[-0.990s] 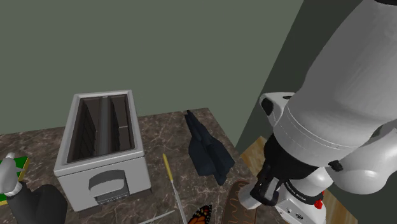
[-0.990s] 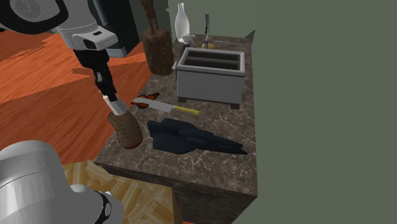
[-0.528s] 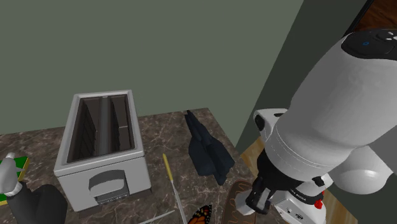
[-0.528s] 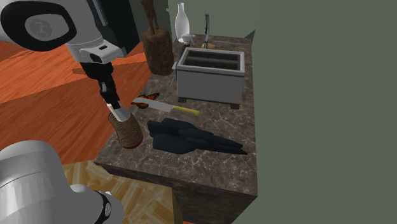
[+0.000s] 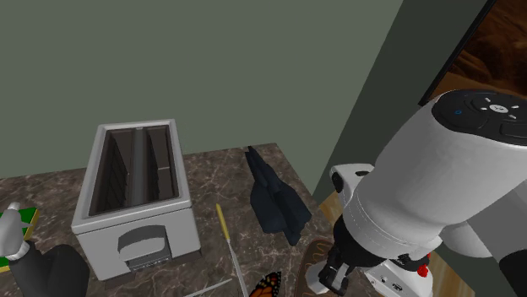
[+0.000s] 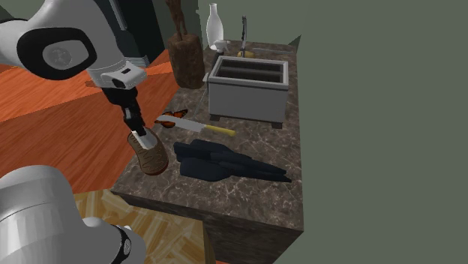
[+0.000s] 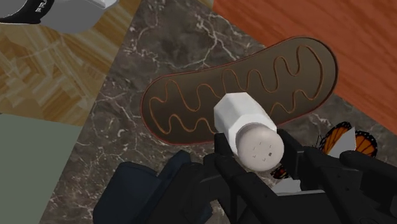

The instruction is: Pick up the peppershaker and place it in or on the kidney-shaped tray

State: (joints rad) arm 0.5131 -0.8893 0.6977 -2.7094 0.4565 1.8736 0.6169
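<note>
Lowered further, the gripper [image 6: 140, 136] clasps the white, faceted peppershaker [image 7: 245, 118] over the brown, wavy-lined kidney-shaped tray [image 7: 184, 105] on the marbled tabletop [image 7: 127, 70], left of centre in the second exterior view.

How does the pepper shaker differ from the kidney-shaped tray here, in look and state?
The pepper shaker is white and faceted, with a rounded, holed cap. The tray is brown and flat, with a wavy line pattern. The pepper shaker is clasped in the gripper, while the tray lies free on the marbled counter. The pepper shaker looks much smaller than the tray. Both are at the same end of the counter.
</note>
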